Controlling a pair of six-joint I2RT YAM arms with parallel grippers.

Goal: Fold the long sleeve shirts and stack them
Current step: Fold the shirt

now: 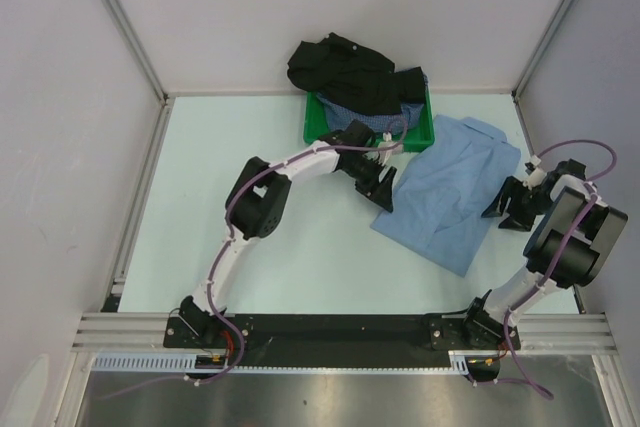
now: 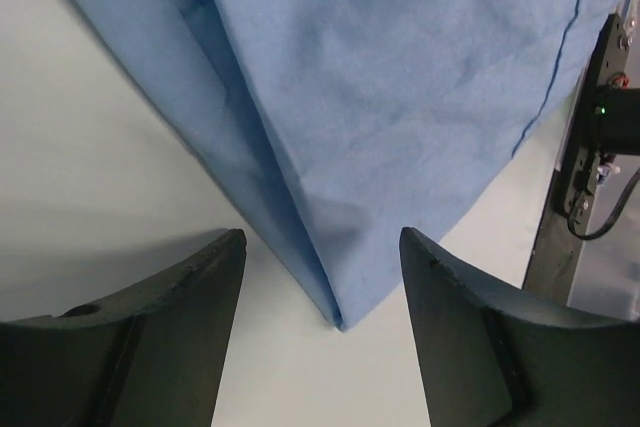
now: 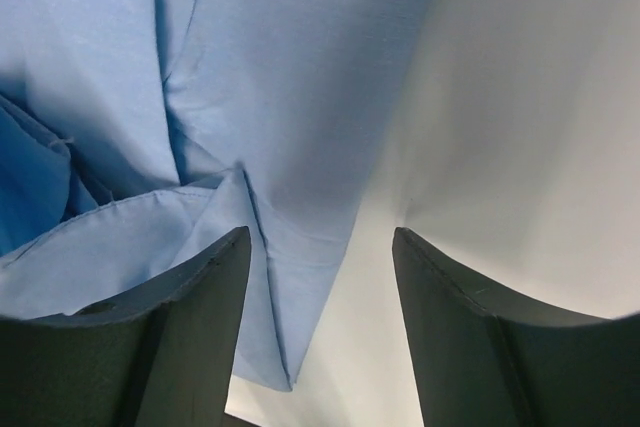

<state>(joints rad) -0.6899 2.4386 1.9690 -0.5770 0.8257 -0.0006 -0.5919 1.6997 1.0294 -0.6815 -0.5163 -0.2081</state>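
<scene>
First shirt part-folded, nothing stacked yet

The light blue shirt [image 1: 450, 197] lies flat on the surface [image 1: 280, 257] as a narrow panel, apparently with its sides tucked in, so the crosswise folds look undone. The left tool [image 1: 383, 190] and the right tool [image 1: 510, 209] sit at its opposite edges, both spread wide and gripping nothing. The black shirt [image 1: 340, 69] and the dark-blue checked shirt [image 1: 385, 119] are heaped unfolded in the green tray [image 1: 318, 129].

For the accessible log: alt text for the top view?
A light blue shirt lies on the table between the left gripper and the right gripper. Behind it, a green tray holds a black shirt and a checked shirt.
</scene>
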